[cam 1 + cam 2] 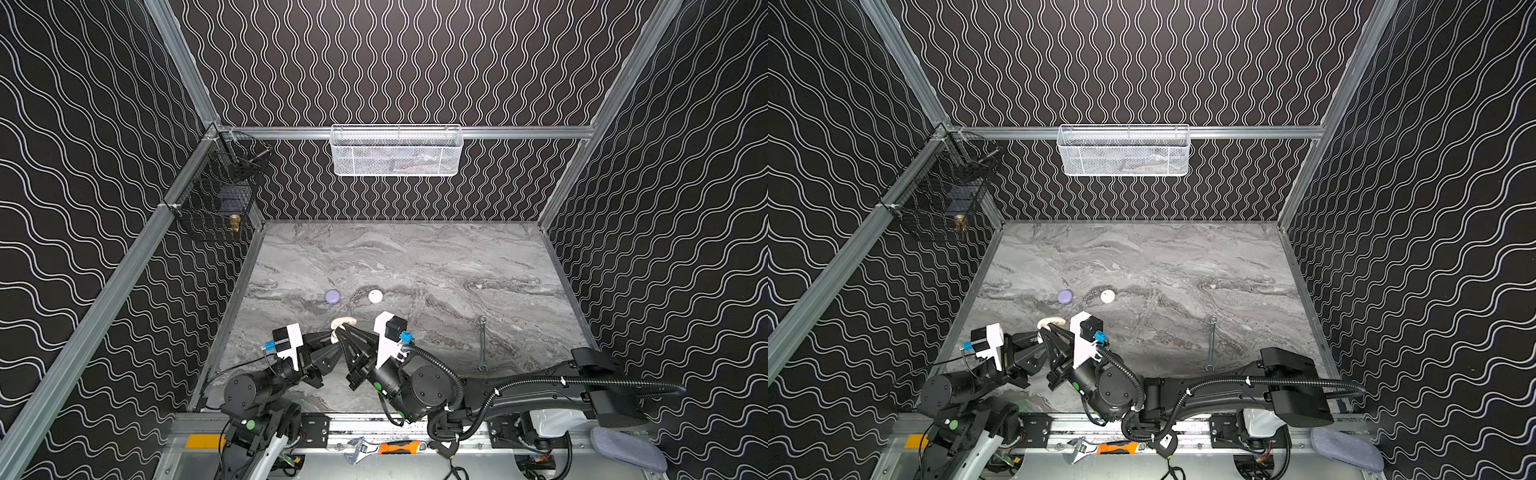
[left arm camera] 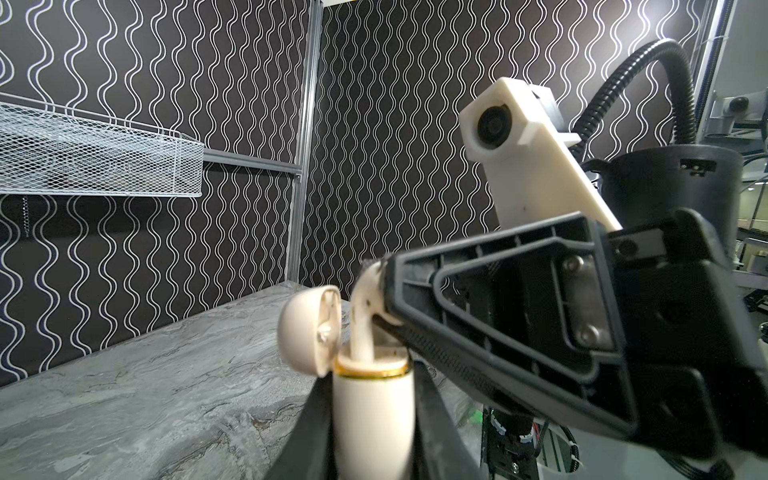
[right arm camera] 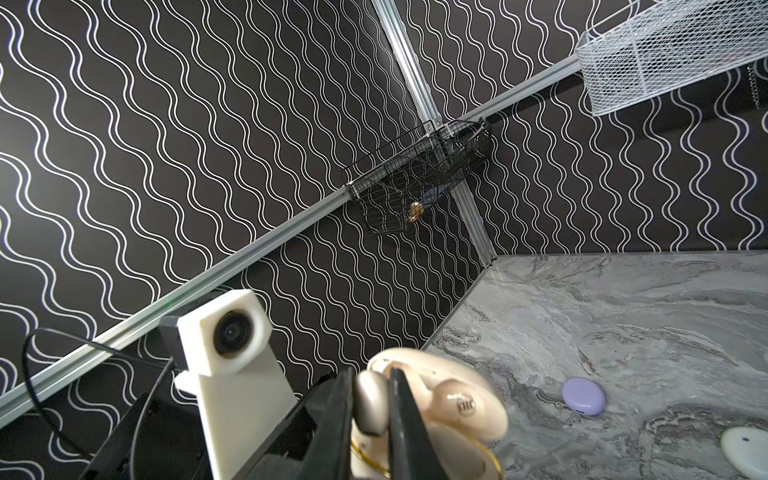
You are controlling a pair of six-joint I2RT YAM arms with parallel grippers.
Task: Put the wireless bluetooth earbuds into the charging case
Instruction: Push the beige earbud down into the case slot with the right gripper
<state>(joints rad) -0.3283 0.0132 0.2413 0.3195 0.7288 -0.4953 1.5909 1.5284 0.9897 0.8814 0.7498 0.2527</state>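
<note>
**Holding a cream earbud at the mouth of the open case**

From my remote seat, both arms meet well above the near left part of the grey marble table (image 1: pixel 415 257). My left gripper (image 2: pixel 370 453) is clamped on the cream charging case (image 2: pixel 376 395), one finger on each side of its body. The case stands upright with its lid swung open to one side and a gold ring around its rim.

My right gripper (image 3: pixel 372 395) is pinched tight on the head of a cream earbud (image 2: pixel 365 307). In the left wrist view the earbud's stem points down and meets the case's open top, while its head sits above the rim. I cannot tell how deep the stem goes.

Beyond the grippers in both top views, a closed lavender case (image 1: pixel 332 296) and a closed white case (image 1: pixel 375 296) lie on the table, near each other but apart. A steel wrench (image 1: pixel 482 343) lies well off to the right. A white mesh basket (image 1: pixel 395 151) hangs on the back wall, and a black wire basket (image 1: pixel 216 195) hangs on the left wall.
</note>
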